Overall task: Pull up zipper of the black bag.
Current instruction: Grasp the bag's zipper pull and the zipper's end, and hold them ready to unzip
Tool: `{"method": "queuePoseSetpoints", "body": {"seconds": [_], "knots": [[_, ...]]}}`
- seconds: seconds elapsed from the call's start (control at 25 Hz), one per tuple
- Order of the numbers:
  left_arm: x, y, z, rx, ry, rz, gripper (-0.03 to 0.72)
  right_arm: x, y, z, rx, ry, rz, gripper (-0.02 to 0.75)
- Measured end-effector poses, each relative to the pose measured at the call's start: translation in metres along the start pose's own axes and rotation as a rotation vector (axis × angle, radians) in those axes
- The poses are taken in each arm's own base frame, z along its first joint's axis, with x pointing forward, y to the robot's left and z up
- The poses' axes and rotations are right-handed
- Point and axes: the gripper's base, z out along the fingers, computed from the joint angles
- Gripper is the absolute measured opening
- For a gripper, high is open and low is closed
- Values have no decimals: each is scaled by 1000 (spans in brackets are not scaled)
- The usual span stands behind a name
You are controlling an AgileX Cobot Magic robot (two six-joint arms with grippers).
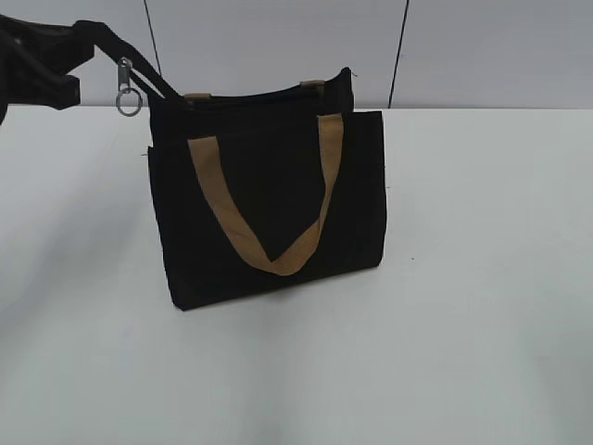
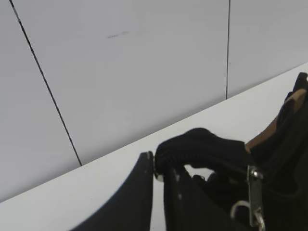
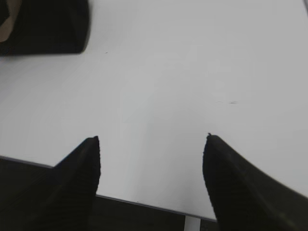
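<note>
The black bag [image 1: 269,204] stands upright on the white table, with tan strap handles [image 1: 278,264] hanging down its front. A black strip of the zipper [image 1: 148,79] stretches from the bag's top left corner up to my left gripper [image 1: 85,39]. The gripper is shut on the end of that strip [image 2: 192,147]. The silver pull tab with a ring [image 1: 127,88] hangs from the strip between gripper and bag; it also shows in the left wrist view [image 2: 254,192]. My left gripper's jaws [image 2: 159,166] are closed. My right gripper [image 3: 151,144] is open and empty, well above the table.
The white table [image 1: 482,278] spreads around the bag, with a pale panelled wall [image 1: 278,37] behind. A corner of the bag [image 3: 43,24] shows at the top left of the right wrist view. The table's front edge [image 3: 144,202] lies under the right gripper.
</note>
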Motion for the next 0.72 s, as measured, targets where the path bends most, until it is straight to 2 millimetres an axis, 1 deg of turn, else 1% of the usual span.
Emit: {"method": "queuePoseSetpoints", "body": {"seconds": [0.08,0.16,0.36,0.52,0.64,0.72], "knots": [[-4,-2,2,6,4,-14,22,-12,2,8,-65,18,-46,508],[-6,-5,4,11,19,-17,21,-26,5,20,-148,27,-100,508],[-8,-17,7,29,64,-7,22,-55,12,62,-356,40,-135,508],[-12,-16,9,22,65,-54,22,-74,19,84,-503,-57,-134,508],[-16,-15,10,16,56,-83,22,-90,28,99,-615,-126,-166,508],[-18,-15,10,14,54,-89,22,-102,35,117,-690,-120,-189,508]]}}
